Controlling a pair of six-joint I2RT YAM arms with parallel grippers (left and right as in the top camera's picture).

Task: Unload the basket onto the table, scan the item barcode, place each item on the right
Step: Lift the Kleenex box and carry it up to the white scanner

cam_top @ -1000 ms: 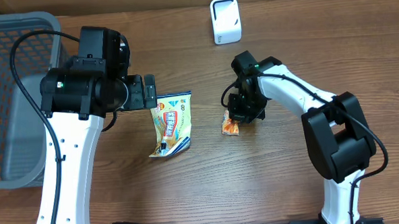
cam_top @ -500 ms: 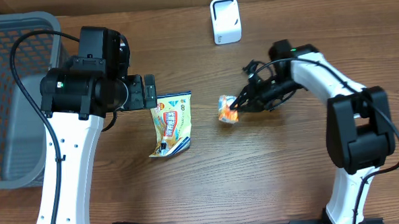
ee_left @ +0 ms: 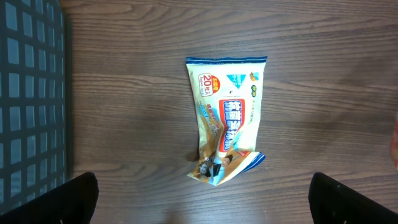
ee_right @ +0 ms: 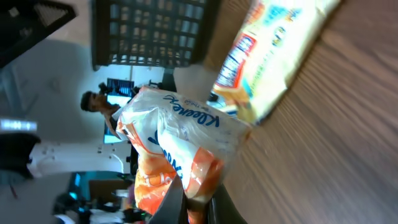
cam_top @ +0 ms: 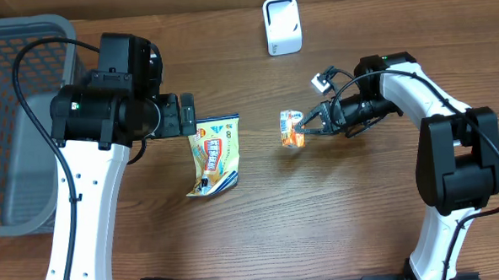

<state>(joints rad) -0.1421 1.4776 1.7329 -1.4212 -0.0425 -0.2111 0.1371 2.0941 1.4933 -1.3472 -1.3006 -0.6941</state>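
Right tool (cam_top: 305, 127): jaws together, clamped on a small orange-and-white tissue pack (cam_top: 292, 128). I hold it by one end, so the pack sticks out from the fingertips toward the middle of the worktop (cam_top: 337, 212). In the right wrist view the tool (ee_right: 198, 203) pinches the lower edge of the pack (ee_right: 177, 146). The wrapper is crumpled above the grip, with blue script lettering on its white part and orange near the fingers. It looks raised off the wood there, though the overhead view does not settle this.

No barcode readable on the pack in any view.

The white scanner (cam_top: 282, 25) stands near the far edge of the worktop, well apart from the pack and beyond it.

Left of the pack, a yellow pouch (cam_top: 215, 156) with a blue top edge lies flat on the wood, its lower end folded and creased. The right wrist view catches it blurred (ee_right: 273, 56) behind the pack.

Left tool (cam_top: 185, 116): jaws wide apart, gripping nothing, hovering just at the upper left corner of the pouch. In the left wrist view the two dark fingertips (ee_left: 78, 199) sit at the lower corners, with the pouch (ee_left: 227, 124) between and above them, untouched.

A grey mesh basket (cam_top: 13, 125) sits at the far left edge; its grid shows along the left of the left wrist view (ee_left: 28, 93).
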